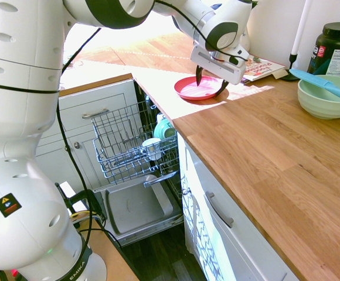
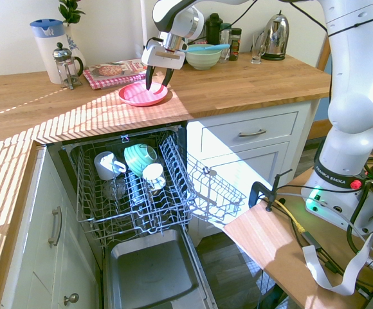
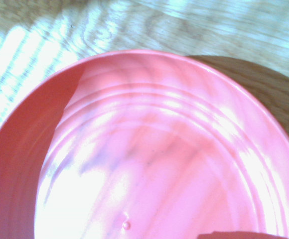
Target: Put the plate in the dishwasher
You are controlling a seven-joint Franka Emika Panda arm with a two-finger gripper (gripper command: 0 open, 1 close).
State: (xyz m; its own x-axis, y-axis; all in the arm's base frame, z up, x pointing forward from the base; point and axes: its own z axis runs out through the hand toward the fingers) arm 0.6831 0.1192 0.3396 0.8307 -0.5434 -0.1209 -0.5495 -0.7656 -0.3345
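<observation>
The grasping step was in hand. The pincer [image 2: 158, 85] stood wide and empty above the rim of the plate [image 2: 142, 94], which lay directly beneath it on the worktop [image 2: 251, 87]. The next move called for lowering astride the rim, then closing.

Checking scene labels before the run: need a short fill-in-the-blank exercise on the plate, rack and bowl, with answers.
1. The plate rests on the wooden ____.
2. The open tool is over the plate, whose color is ____.
3. The dishwasher rack is pulled ____.
4. The light blue utensil lies across the pale green ____.

Missing words: countertop; pink; out; bowl
</observation>
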